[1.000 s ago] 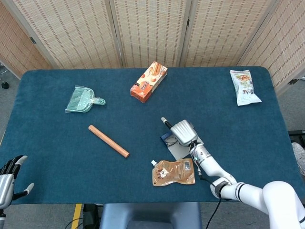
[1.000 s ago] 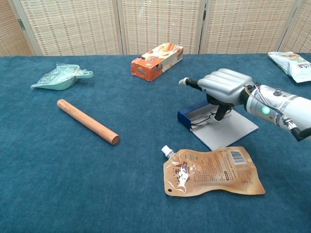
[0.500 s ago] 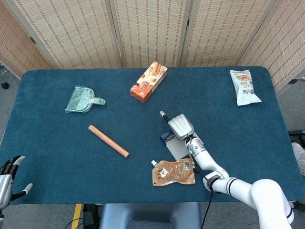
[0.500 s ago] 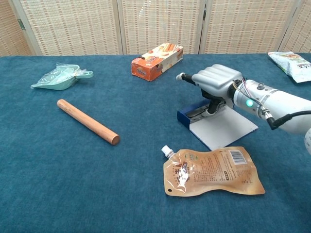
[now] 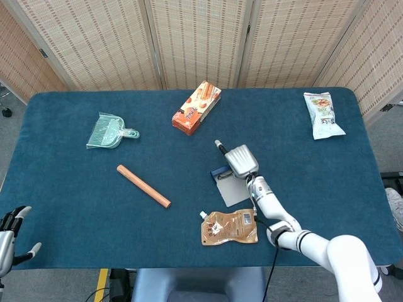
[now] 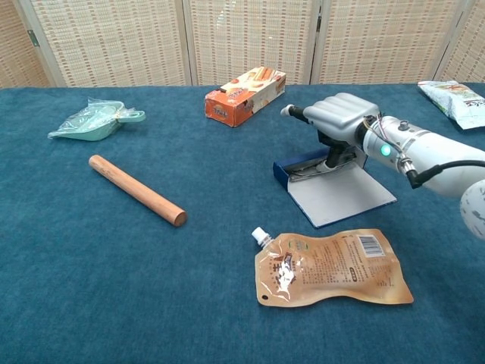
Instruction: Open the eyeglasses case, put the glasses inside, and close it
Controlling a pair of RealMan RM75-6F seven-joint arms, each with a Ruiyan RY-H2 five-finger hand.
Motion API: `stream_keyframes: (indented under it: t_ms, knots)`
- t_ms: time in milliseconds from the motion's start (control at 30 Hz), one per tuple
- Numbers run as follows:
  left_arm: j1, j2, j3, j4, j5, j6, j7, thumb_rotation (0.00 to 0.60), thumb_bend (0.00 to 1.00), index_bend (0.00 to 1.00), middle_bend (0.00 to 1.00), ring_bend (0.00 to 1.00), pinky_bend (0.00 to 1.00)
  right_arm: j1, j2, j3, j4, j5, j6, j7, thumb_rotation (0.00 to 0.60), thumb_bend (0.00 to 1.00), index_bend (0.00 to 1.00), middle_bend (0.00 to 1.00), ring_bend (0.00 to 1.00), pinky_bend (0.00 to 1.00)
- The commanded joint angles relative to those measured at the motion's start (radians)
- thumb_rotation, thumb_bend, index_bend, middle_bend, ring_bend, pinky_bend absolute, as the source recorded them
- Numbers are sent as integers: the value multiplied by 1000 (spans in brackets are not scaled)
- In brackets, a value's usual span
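Note:
The eyeglasses case (image 6: pixel 341 196) lies open at the right middle of the table, with its blue tray (image 6: pixel 290 168) on the left and its pale lid flat on the cloth. Thin dark glasses (image 6: pixel 309 170) lie in the tray. My right hand (image 6: pixel 339 115) hovers over the tray's far end, thumb reaching down onto the glasses and fingers pointing out to the left. From above, the right hand (image 5: pixel 241 160) covers only part of the case (image 5: pixel 232 192). My left hand (image 5: pixel 9 236) shows at the bottom left edge, off the table, with its fingers apart and nothing in it.
A brown spout pouch (image 6: pixel 330 267) lies just in front of the case. A wooden rod (image 6: pixel 136 189) lies left of centre, with a green dustpan (image 6: pixel 95 120) behind it. An orange box (image 6: pixel 244 95) stands at the back and a snack bag (image 5: pixel 323 114) at the far right.
My right hand has moved a little toward the back of the table, and the case with the glasses has slid that way with it. My left hand has barely moved at the frame's edge.

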Motion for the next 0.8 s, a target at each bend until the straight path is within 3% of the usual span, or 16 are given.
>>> stream_keyframes:
  t_ms: [33,300,800]
  knots:
    - [-1,-1,0,-1,2,-1,2,600,241,164,156,160,289,-28,47,-29,-45,-28,26,15,600,190,22,981,1000,1000]
    - [-1,0,1,-12,6,1,13,600,241,164,156,160,289,-37,90,-31,-28,-11,8,0,600,190,22,981,1000,1000]
    - [4,1,1,-10,-5,-1,16,600,241,164,156,160,289,18,19,-5,162,23,-59,-3,600,190,22,981,1000,1000]
